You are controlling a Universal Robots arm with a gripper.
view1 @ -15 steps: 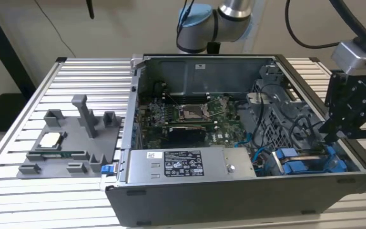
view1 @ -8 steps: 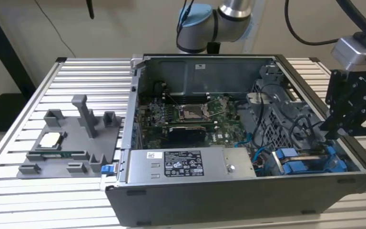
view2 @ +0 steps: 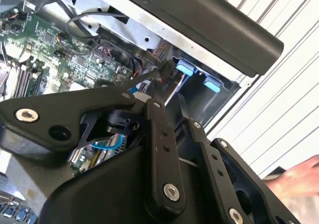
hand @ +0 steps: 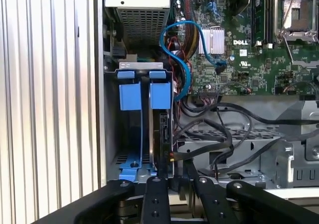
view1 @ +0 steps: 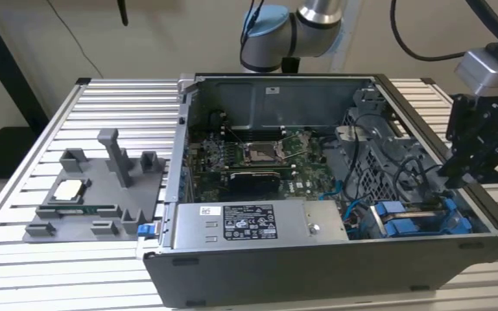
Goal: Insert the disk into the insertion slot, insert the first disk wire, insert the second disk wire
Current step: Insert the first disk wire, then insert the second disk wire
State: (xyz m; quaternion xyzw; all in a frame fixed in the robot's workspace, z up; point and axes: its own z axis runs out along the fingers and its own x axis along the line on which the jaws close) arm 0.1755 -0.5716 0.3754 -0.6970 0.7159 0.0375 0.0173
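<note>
The insertion slot [hand: 134,95] is a grey metal bay with blue tabs in the corner of the open computer case; it is also in the exterior view [view1: 417,220]. The disk [hand: 162,134] stands edge-on inside its inner bay, under a blue tab, while the bay beside it is empty. My gripper [hand: 173,168] hovers just above the disk's end, its fingers [view2: 155,109] part open beside the plug of a black disk wire [view2: 144,75]. In the exterior view the gripper [view1: 456,175] hangs over the case's right side.
The grey power-supply box [view1: 249,223] lies along the near wall, with the motherboard [view1: 258,159] behind it. A blue cable [hand: 182,50] and black cables [hand: 224,144] loop beside the bay. A grey fixture plate [view1: 93,194] sits left of the case. A person's hand [view2: 299,179] is near the case.
</note>
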